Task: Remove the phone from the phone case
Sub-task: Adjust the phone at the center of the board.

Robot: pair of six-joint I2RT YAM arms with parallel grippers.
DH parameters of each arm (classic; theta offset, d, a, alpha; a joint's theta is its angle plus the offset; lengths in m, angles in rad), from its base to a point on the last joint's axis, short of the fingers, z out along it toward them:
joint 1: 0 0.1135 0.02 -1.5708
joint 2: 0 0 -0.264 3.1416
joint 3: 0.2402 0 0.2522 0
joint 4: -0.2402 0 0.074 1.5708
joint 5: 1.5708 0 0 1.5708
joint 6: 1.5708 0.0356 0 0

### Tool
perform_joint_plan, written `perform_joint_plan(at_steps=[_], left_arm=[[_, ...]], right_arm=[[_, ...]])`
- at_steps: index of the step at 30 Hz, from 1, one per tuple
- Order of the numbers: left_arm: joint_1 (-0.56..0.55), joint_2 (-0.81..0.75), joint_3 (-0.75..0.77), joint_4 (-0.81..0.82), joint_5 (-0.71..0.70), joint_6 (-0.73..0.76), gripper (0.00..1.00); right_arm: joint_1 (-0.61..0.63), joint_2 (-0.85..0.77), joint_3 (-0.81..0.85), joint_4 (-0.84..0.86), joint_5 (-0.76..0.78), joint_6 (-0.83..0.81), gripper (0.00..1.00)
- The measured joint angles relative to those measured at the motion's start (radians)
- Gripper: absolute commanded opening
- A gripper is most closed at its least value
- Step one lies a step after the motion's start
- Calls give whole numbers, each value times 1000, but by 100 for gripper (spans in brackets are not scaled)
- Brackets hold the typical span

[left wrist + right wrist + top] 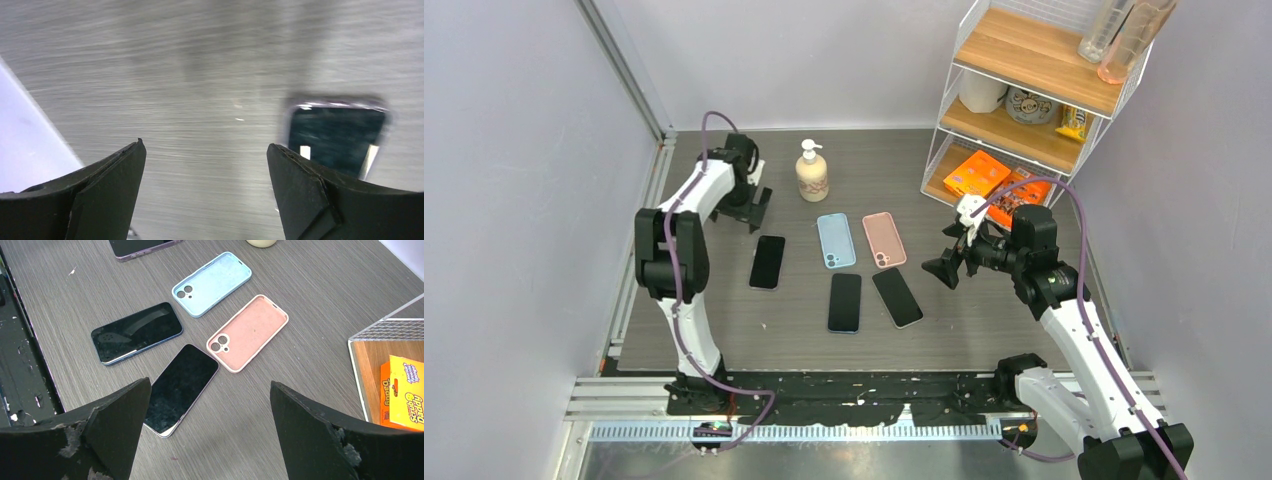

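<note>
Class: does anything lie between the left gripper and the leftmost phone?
Nothing visible does. The open left gripper hangs just beyond the leftmost phone, only bare table between them; the soap bottle stands aside.

3 phones (pixel 767 262) (pixel 845 302) (pixel 897 296); 2 cases: blue case (pixel 836 240), pink case (pixel 884 239); 1 soap btl (pixel 812 175); 1 rack (pixel 1024 50).

walls (pixel 514 200): plain pale grey, three sides | table (pixel 964 330): grey wood-grain top | shelf rack (pixel 1024 55): white wire, wooden boards, far right corner
</note>
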Motion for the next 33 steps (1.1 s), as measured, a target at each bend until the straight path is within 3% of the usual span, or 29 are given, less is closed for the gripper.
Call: perform_joint_plan(at_steps=[5,10,22,33], left_arm=[[71,3,13,40,-120,119,99],[93,33,18,36,-147,160,99],[16,111,43,-41,-159,182,98],[-72,136,38,-57,-251,250,97]], right_arm=[[0,0,0,0,0,0,96],[0,0,0,0,0,0,96],[0,5,0,-1,0,0,96],[0,5,0,-1,0,-1,95]])
